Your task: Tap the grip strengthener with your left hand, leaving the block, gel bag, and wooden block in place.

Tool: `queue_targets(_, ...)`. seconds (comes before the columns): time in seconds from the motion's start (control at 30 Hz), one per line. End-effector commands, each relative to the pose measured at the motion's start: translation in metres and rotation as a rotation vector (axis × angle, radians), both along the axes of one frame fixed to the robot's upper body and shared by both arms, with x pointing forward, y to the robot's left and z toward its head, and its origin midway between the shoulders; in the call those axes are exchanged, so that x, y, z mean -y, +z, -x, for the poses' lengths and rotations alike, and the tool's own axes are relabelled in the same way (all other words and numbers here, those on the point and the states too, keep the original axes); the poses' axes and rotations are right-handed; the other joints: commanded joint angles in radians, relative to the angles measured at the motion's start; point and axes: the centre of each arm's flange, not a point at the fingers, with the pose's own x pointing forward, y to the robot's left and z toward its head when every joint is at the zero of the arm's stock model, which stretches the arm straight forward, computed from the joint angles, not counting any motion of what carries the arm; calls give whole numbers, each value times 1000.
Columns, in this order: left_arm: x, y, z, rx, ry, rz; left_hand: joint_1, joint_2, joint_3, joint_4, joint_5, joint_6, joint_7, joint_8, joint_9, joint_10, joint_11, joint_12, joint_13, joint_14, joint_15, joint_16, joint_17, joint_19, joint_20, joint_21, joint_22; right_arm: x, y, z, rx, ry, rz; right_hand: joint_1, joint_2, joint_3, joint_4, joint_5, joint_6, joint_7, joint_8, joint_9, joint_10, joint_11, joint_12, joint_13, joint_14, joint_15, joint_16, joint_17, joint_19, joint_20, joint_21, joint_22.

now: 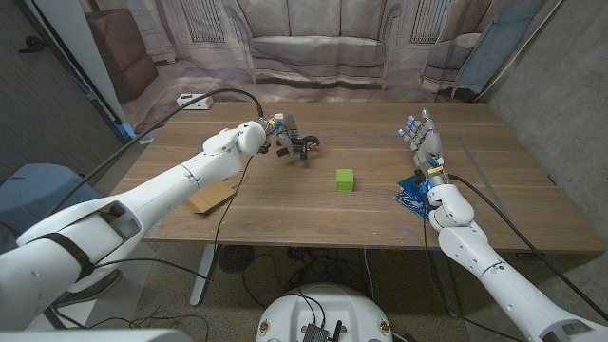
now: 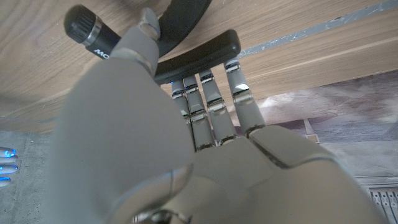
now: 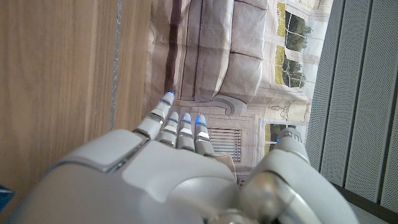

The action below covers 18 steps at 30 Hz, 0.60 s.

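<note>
The left hand is holding the one black grip strengthener at the counter's far middle. One green block is sitting nearby. The right hand is standing open.

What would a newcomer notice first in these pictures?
The left hand reaches to the table's far middle, its fingers on the black grip strengthener. A green block sits alone at the centre. The right hand stands upright, fingers apart, by a blue bag.
</note>
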Motion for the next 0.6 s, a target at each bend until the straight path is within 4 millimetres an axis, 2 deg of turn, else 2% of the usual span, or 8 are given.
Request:
queue_targets(0.03, 2, -2, 2, 0, -8, -6, 185, 185, 163, 1, 5, 68, -22, 0, 5, 75, -63, 2, 14, 172, -183, 2, 4, 235, -224, 11, 3, 1, 0, 1, -1, 3, 2, 7, 2, -4, -2, 0, 7, 1, 1, 2, 9, -3, -1, 5, 5, 4, -3, 4, 10, 0, -5, 3)
queue_targets(0.13, 4, -1, 2, -2, -10, -9, 183, 185, 164, 4, 5, 55, -14, -7, 6, 72, -63, 0, 16, 170, -186, -1, 5, 235, -226, 13, 3, 2, 0, 1, 1, 2, 2, 8, 2, -3, -3, 0, 7, 1, 1, 2, 9, -2, -1, 5, 6, 4, -3, 4, 10, -1, -5, 3)
queue_targets(0.27, 5, -2, 3, 2, -13, -8, 183, 185, 167, 3, 4, 53, -8, -10, 6, 67, -48, -3, 19, 173, -186, -3, 5, 244, -231, 19, 3, 3, 0, 2, 0, 2, 1, 8, 2, -3, -3, 0, 7, 1, 1, 2, 8, -1, -1, 5, 5, 3, -4, 4, 10, -1, -5, 3)
queue_targets(0.6, 6, -3, 5, 3, -6, 12, 197, 188, 176, -3, 4, 69, -6, -8, 7, 66, -48, -6, 28, 175, -181, -5, 9, 275, -250, 39, 3, 5, 0, 1, 0, 6, 2, 7, 3, -4, -2, 0, 8, 1, 1, 2, 8, -2, -1, 5, 6, 4, -3, 4, 11, -1, -5, 3)
